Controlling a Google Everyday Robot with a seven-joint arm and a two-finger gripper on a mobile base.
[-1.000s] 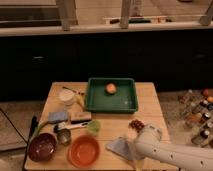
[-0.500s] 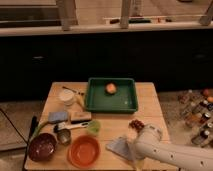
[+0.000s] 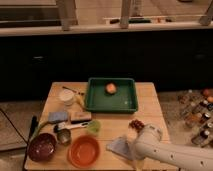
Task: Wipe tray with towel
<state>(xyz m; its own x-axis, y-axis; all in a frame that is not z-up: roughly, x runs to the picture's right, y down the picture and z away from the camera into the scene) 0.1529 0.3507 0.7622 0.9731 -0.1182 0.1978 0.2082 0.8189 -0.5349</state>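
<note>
A green tray sits at the back middle of the wooden table, with an orange fruit inside it. A pale grey-blue towel lies flat near the table's front edge, right of the orange bowl. My white arm comes in from the lower right. The gripper is at its far end, just above the towel's right side and well in front of the tray.
An orange bowl, a dark purple bowl, a metal cup, a blue sponge, a brush and a white cup crowd the table's left half. Bottles stand on the floor at right.
</note>
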